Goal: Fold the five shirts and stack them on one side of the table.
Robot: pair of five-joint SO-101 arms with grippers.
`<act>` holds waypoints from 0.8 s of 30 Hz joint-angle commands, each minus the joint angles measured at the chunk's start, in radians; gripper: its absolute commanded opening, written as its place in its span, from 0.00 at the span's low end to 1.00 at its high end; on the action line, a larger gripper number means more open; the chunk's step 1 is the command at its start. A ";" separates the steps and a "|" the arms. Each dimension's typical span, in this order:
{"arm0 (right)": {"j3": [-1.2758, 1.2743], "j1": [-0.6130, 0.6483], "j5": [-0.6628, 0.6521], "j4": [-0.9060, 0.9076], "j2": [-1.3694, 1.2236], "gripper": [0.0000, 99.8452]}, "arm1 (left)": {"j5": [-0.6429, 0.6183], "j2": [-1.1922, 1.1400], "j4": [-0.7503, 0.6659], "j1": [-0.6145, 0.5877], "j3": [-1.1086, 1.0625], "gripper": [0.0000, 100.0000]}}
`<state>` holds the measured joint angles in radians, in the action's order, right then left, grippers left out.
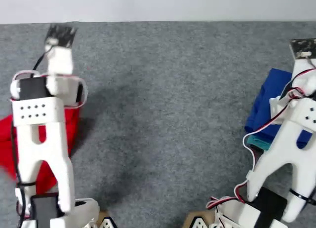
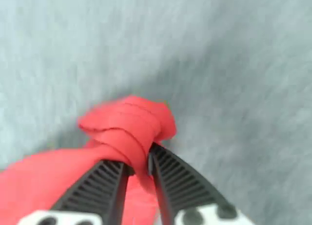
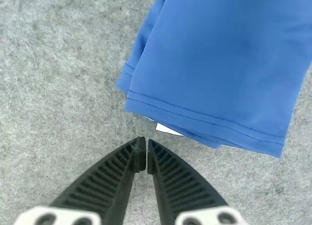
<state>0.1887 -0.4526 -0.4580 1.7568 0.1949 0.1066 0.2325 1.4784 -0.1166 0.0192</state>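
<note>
A red shirt [image 1: 74, 127] hangs at the left side of the table under the left arm. My left gripper [image 2: 140, 162] is shut on a bunched fold of this red shirt [image 2: 129, 125] and holds it above the grey table. A folded blue shirt [image 1: 269, 102] lies at the right edge on top of a teal one [image 1: 257, 141]. My right gripper [image 3: 143, 149] is shut with nothing in it, its tips just short of the blue shirt's [image 3: 229, 64] hem over bare carpet.
Grey carpet [image 1: 168, 104] covers the table, with a wide free stretch in the middle between the two arms. A white wall runs along the far edge. The arms' bases stand at the near edge.
</note>
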 commanded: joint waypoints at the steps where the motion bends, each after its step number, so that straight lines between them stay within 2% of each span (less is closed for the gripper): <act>1: 0.003 0.012 0.012 0.039 0.039 0.01 | -0.026 0.034 -0.025 0.155 0.157 0.00; 5: 0.003 0.012 0.018 0.041 0.039 0.01 | -0.026 -0.037 -0.044 0.302 0.246 0.00; 10: 0.003 0.012 0.074 0.041 0.039 0.01 | -0.026 -0.178 -0.152 0.382 0.254 0.01; 16: 0.003 0.012 0.074 0.041 0.039 0.02 | -0.061 -0.270 -0.146 0.384 0.269 0.14; 24: 0.003 0.073 0.074 0.041 0.039 0.01 | -0.089 -0.269 0.043 0.331 0.387 0.16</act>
<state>0.1887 -0.4189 -0.3951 1.7568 0.1949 0.0238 -0.0453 1.4446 0.2378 0.3399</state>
